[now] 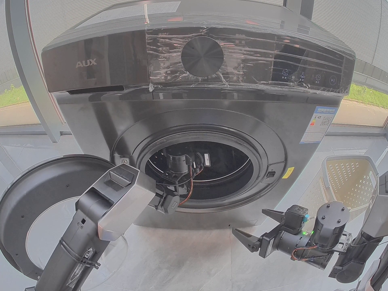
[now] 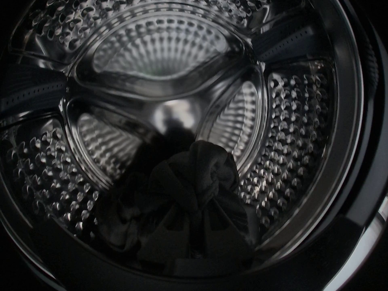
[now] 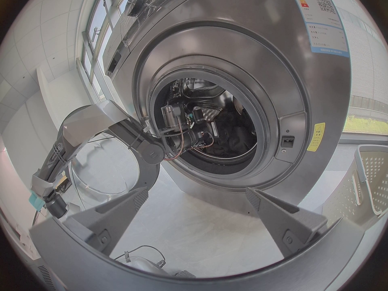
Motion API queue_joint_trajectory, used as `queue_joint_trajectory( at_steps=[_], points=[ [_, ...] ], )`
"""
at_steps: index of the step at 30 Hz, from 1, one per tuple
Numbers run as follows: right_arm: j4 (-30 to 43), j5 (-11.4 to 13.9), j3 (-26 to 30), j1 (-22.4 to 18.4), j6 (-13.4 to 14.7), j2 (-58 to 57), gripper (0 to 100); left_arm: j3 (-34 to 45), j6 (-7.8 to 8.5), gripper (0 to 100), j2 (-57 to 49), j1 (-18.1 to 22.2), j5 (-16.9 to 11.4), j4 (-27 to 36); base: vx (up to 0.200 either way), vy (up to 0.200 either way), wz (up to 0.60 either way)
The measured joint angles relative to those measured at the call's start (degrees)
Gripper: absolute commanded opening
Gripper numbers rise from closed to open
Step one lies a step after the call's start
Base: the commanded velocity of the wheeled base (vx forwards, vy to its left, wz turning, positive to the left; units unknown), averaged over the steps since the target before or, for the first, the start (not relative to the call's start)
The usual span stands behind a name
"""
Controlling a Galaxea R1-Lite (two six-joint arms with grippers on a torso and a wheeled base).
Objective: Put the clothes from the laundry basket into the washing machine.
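Observation:
The grey washing machine [image 1: 202, 102] stands in front of me with its round door [image 1: 36, 207] swung open to the left. My left arm's wrist [image 1: 178, 164] is inside the drum opening [image 3: 210, 122], above the lower rim. A heap of dark clothes [image 2: 190, 199] lies at the bottom of the steel drum [image 2: 161, 53], also seen as dark clothes [image 3: 234, 132] behind the arm. My right gripper [image 1: 256, 225] hangs open and holds nothing, low in front of the machine's right side. The white perforated laundry basket [image 1: 349, 182] stands at the right, just beyond it.
Pale floor tiles [image 1: 182, 255] stretch in front of the machine. The open door [image 3: 97, 170] takes up the floor space on the left. Windows and a grey pillar [image 1: 24, 61] stand behind the machine. The basket rim [image 3: 363, 170] is close to my right arm.

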Motion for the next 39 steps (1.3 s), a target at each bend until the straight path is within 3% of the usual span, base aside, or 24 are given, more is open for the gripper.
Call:
queue_joint_trajectory(
  at_steps=[5, 14, 15, 28, 39],
  points=[
    [0.0, 0.0, 0.2, 0.2, 0.0, -0.3, 100, -6.9, -0.01, 0, 3.2, 0.3, 1.5, 0.3, 0.0, 0.0, 0.0],
    [0.0, 0.0, 0.2, 0.3, 0.0, -0.5, 100, -8.7, 0.4, 0, 5.4, 1.2, 1.6, 0.4, 0.0, 0.0, 0.0],
    [0.0, 0.0, 0.2, 0.3, 0.0, -0.5, 100, -8.6, 0.49, 100, 5.4, 1.2, 1.6, 0.4, 0.0, 0.0, 0.0],
    [0.0, 0.0, 0.2, 0.3, 0.0, -0.6, 100, -3.4, 0.95, 100, 5.0, 1.2, 1.6, -0.2, 0.0, 0.0, 0.0],
    [0.0, 0.0, 0.3, -0.4, 0.0, -0.8, 100, 17.1, 1.44, 100, -3.0, -0.2, 1.6, -1.4, 0.0, 0.0, 0.0]
  ],
)
